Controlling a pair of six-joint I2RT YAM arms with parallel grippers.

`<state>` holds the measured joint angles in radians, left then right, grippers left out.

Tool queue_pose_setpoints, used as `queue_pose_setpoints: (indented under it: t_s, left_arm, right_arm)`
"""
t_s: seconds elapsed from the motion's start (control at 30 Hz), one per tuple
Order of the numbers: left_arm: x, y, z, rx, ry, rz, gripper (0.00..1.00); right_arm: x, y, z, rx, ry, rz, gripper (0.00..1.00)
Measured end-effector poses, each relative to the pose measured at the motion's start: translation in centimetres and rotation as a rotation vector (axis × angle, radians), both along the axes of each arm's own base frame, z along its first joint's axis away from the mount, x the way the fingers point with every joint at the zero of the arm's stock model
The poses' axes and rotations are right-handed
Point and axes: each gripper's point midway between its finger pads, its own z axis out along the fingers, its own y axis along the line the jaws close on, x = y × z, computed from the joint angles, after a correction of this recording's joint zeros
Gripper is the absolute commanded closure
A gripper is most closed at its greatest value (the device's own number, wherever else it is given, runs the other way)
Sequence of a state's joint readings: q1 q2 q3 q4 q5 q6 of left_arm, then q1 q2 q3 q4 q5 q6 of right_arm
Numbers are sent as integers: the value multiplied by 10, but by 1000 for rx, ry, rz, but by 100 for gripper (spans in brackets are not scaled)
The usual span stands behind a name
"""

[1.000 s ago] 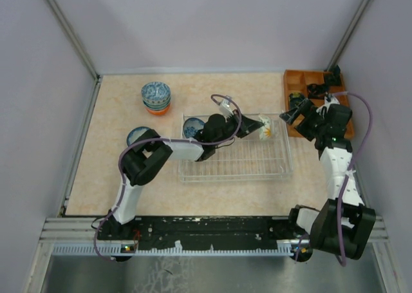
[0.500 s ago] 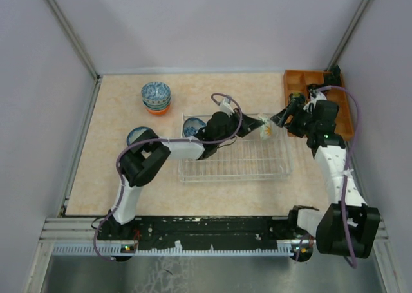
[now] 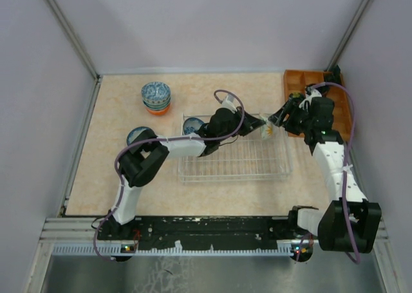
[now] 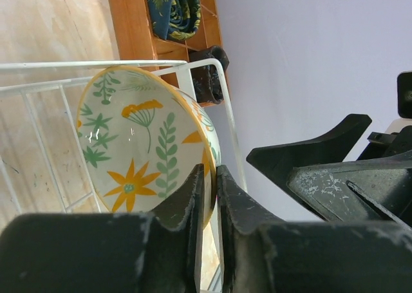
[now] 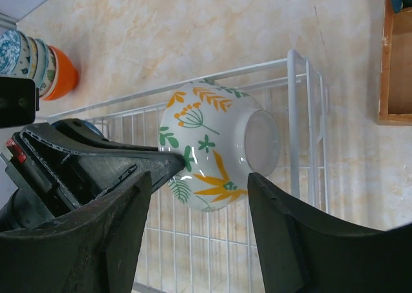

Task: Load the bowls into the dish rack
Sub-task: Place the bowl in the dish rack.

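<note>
Flower bowl [image 4: 135, 145] is tipped on its side, and the left gripper [image 4: 206, 177] is pinching its rim tight, one finger inside and one outside. It hangs over the far right corner of the rack [image 3: 232, 176], which sits in the middle of the desk. The right gripper [image 5: 199, 177] is partly closed with a finger on each side of the bowl. It is very near, but I cannot tell if it touches.

I think the step is to set this bowl down in the rack, maybe with the right gripper helping. To do it well, go slow. The bowl is smooth and hard, and a pinch on just the rim is a small hold, so it could swing or slip. Bring it down until its edge rests on the wires. The left gripper should not let go until the bowl rests there or the right gripper has a good hold. If the right one closes, it should squeeze softly on the round sides and not bump the left fingers.

A blue bowl [image 3: 191, 127] is already in the rack's far left corner. More wait: a stack [image 3: 156, 96] near the far edge and a lone bowl [image 3: 134, 136] toward the left edge. Stay away from the tray [image 3: 296, 87] at the far right corner.
</note>
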<state>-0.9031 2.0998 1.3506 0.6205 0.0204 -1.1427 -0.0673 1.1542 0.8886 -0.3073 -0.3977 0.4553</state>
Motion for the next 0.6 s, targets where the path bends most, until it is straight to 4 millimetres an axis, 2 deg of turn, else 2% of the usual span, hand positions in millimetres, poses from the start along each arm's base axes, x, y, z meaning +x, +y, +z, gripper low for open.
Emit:
queue_pose_setpoints:
  t_s: [0.1,0.37,0.6]
  left_arm:
    - [0,0,-1,7,4,-1,76]
    - [-1,-2,-2,21,10,-13,76]
    - [0,-12,-1,30,9,-44,74]
  right_arm:
    - [0,-1,0,-3,0,-4,37]
    - [1,-1,0,-6,0,-7,37]
    - [1,-3,-1,-10,0,-14,36]
